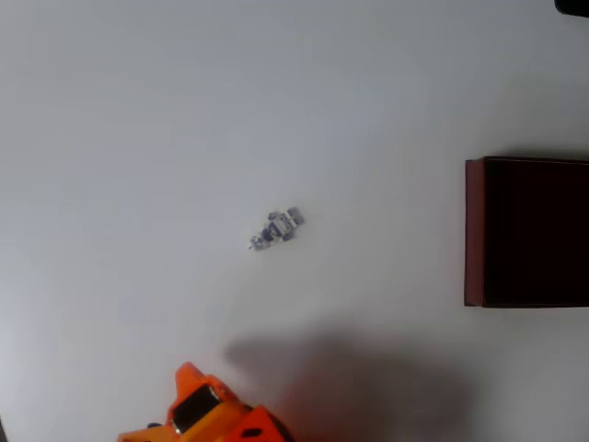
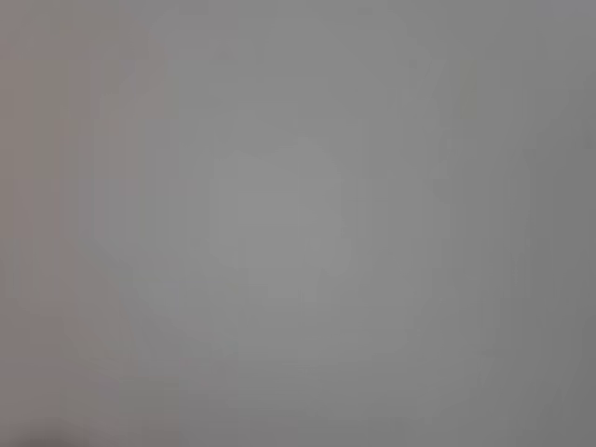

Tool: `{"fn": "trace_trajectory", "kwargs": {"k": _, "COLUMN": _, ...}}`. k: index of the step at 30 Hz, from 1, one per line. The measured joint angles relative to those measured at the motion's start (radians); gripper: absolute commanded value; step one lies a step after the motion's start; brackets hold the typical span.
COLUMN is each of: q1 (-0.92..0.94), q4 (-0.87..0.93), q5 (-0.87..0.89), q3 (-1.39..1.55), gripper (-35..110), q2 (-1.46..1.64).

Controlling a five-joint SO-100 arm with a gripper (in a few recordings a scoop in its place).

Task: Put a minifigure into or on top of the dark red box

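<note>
While only the orange arm pokes in at the near edge of the overhead view, left of centre, its finger end cannot be made out, so whether the gripper is spread or closed cannot be told. Wrist view gives a blurred, even grey field with no fingers and no object to read.

Arm pose: drawn back low at the near edge, its dark shadow thrown on the table to the right of it. Nothing carried as far as can be seen.

Minifigure: lying on its side on the bare white table, about mid-scene, tilted along a diagonal, far from the arm and untouched. Pale grey with bluish parts; details too small to resolve.

Dark red box: at the right edge, open top, nearly black inside, partly cut by the frame. Well apart from the minifigure.

Judgement: task at the start, reach step not yet made. Next move calls for extending away from the near edge toward the figure, jaws apart and lined across its narrow body, a low descent, then a carry rightward to the box.
</note>
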Motion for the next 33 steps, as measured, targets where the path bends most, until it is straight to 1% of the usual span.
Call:
{"fn": "trace_trajectory", "kwargs": {"k": 16, "q1": -0.011, "q4": 0.0, "q5": -0.021, "q3": 0.0, "gripper": 0, "q2": 0.0}}
{"fn": "trace_trajectory", "kwargs": {"k": 21, "q1": -0.006, "q4": 0.002, "q5": -0.015, "q3": 0.0, "gripper": 7, "q2": 0.0}}
{"fn": "trace_trajectory", "kwargs": {"k": 23, "q1": 0.006, "q4": -0.002, "q5": 0.0, "q3": 0.0, "gripper": 0, "q2": 0.0}}
{"fn": "trace_trajectory", "kwargs": {"k": 25, "q1": 0.028, "q4": -0.04, "q5": 0.054, "q3": 0.0, "gripper": 0, "q2": 0.0}}
{"fn": "trace_trajectory", "kwargs": {"k": 27, "q1": 0.04, "q4": -0.055, "q5": 0.153, "q3": -0.02, "gripper": 0, "q2": 0.0}}
{"fn": "trace_trajectory", "kwargs": {"k": 28, "q1": 0.04, "q4": -0.071, "q5": 0.221, "q3": -0.038, "gripper": 4, "q2": 0.0}}
{"fn": "trace_trajectory", "kwargs": {"k": 29, "q1": 0.037, "q4": -0.097, "q5": 0.304, "q3": -0.057, "gripper": 6, "q2": 0.0}}
{"fn": "trace_trajectory", "kwargs": {"k": 31, "q1": 0.051, "q4": -0.143, "q5": 0.482, "q3": -0.098, "gripper": 4, "q2": 0.0}}
{"fn": "trace_trajectory", "kwargs": {"k": 33, "q1": 0.089, "q4": -0.115, "q5": 0.695, "q3": -0.181, "gripper": 5, "q2": 0.0}}
